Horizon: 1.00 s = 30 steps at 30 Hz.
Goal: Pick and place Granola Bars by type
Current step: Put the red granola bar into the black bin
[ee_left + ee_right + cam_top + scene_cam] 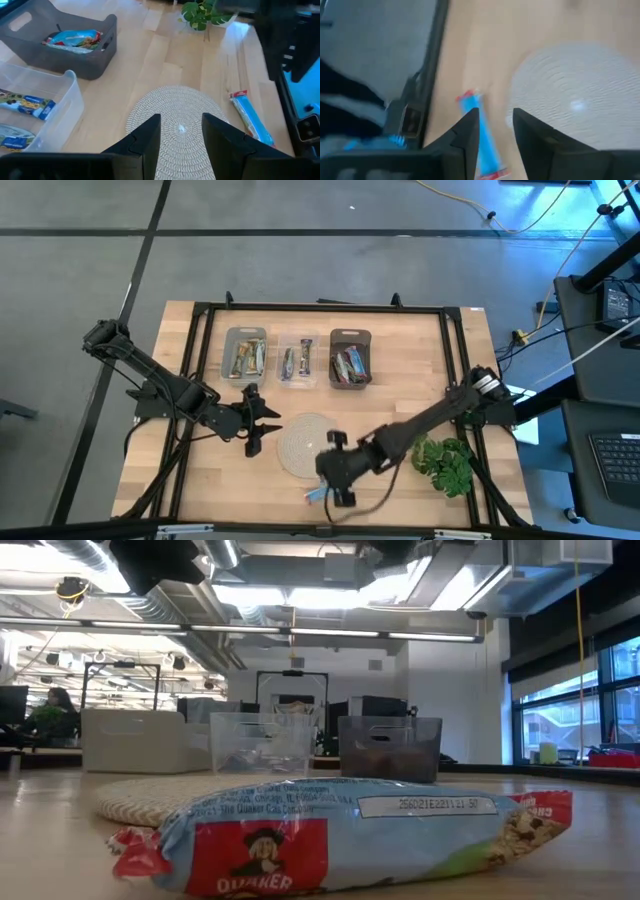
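The scene is brightly lit by ceiling lights [300,595] and windows [575,720]. Glare is cast on the table [235,35]. The right wrist view is smeared by motion blur; the near bar [340,835] is soft.

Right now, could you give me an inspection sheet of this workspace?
Surface: wooden table, black frame around it.
Job's things: one blue bar loose beside the mat; other bars sorted in three bins.
Clutter: plant.
Grippers: left gripper open, empty, facing the mat; right gripper open, over the blue bar, not gripping.
Cables: yellow cable on floor.
Surroundings: office, a person far off.
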{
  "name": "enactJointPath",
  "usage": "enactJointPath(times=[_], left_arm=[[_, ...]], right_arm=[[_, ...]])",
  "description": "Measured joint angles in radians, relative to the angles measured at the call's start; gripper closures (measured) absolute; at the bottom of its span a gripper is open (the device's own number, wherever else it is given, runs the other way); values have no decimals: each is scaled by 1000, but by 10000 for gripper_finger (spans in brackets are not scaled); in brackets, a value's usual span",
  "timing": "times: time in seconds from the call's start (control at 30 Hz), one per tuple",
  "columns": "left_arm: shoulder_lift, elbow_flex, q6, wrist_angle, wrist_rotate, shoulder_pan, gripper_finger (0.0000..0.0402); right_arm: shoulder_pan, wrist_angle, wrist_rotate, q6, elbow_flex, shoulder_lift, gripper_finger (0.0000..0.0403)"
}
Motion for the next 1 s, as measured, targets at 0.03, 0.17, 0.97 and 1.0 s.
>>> enactJointPath(times=[0.03, 0.17, 0.97, 1.0], left_arm=[[0, 0, 1, 0, 9, 0, 265], [0, 0, 1, 0, 30, 0, 265], [0, 0, 2, 3, 20, 0, 265], [0, 0, 2, 3, 20, 0, 265]], right_arm=[[14, 3, -6, -4, 0, 12, 281], [58, -1, -12, -10, -6, 81, 281], [83, 43, -17, -24, -6, 203, 163], [83, 43, -5, -25, -6, 208, 161]])
